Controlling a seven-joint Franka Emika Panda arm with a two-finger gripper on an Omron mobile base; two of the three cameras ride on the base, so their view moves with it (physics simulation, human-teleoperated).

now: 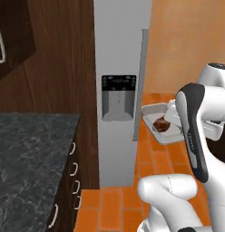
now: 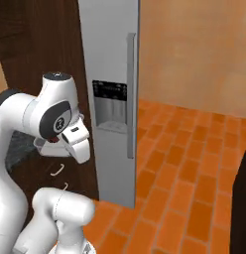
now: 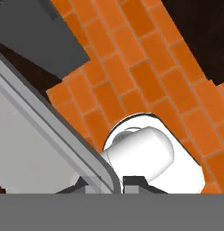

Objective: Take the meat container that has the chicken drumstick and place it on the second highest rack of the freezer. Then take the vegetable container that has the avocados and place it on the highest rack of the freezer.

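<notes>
The meat container (image 1: 166, 136), a shallow light-grey rectangular tray, hangs in the air to the right of the freezer (image 1: 119, 68). The reddish-brown chicken drumstick (image 1: 162, 123) lies in it. My forearm covers the tray's right part in the left base view. In the hand view the tray's rim (image 3: 64, 135) runs diagonally down between the fingertips, and my gripper (image 3: 107, 185) is shut on it. A corner of the tray (image 2: 43, 147) peeks out under my hand in the right base view. The freezer door (image 2: 112, 59) is open, its long bar handle (image 2: 131, 94) facing me. The vegetable container and avocados are out of view.
A dark stone counter (image 1: 32, 149) with drawers (image 1: 73, 170) stands at the left, dark wood cabinets (image 1: 55, 54) behind it. A dispenser panel (image 1: 119, 104) is set in the grey door. Orange tile floor (image 2: 194, 178) spreads to the right, and a dark edge (image 2: 242, 198) stands at far right.
</notes>
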